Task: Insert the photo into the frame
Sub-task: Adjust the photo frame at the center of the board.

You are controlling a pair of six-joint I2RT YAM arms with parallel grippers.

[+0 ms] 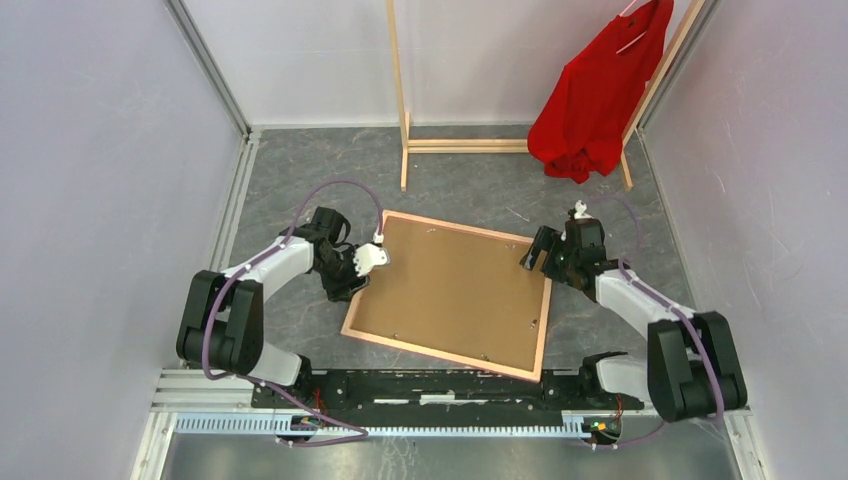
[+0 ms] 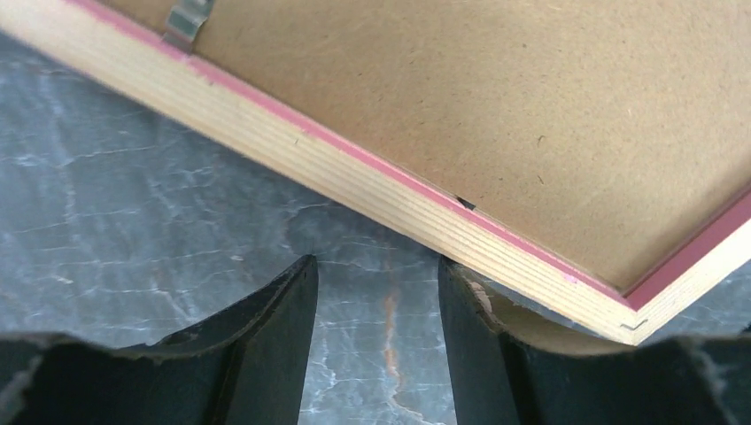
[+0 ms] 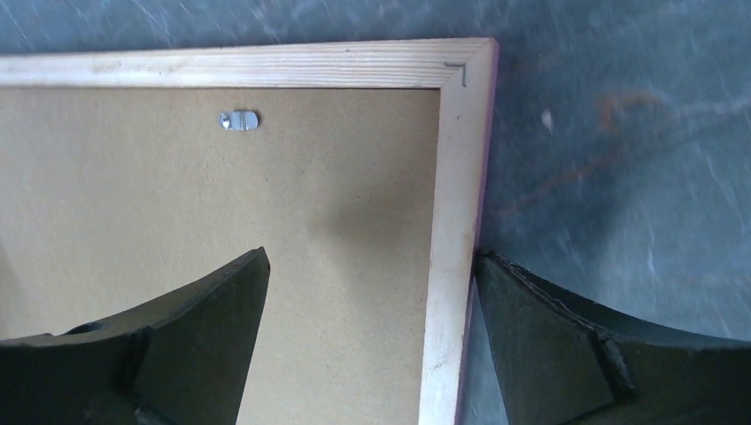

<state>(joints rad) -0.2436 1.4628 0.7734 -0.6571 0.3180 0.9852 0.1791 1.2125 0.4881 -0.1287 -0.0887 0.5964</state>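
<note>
frame [image 1: 450, 290] face-down, long axis left-right — skewed clockwise, right end nearer

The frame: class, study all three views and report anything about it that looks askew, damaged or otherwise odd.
The frame lies face down with its brown backing up, and it is skewed to the edges of the table. No damage shows on it. Oddly for this job, the photo appears in no view.

Bench [image 1: 300, 170], grey marbled top: carries one frame [image 1: 450, 293], lying flat and skewed at centre, brown back upward, and one bare-wood clothes rack [image 1: 470, 146] standing at the far edge, apart from it.
</note>
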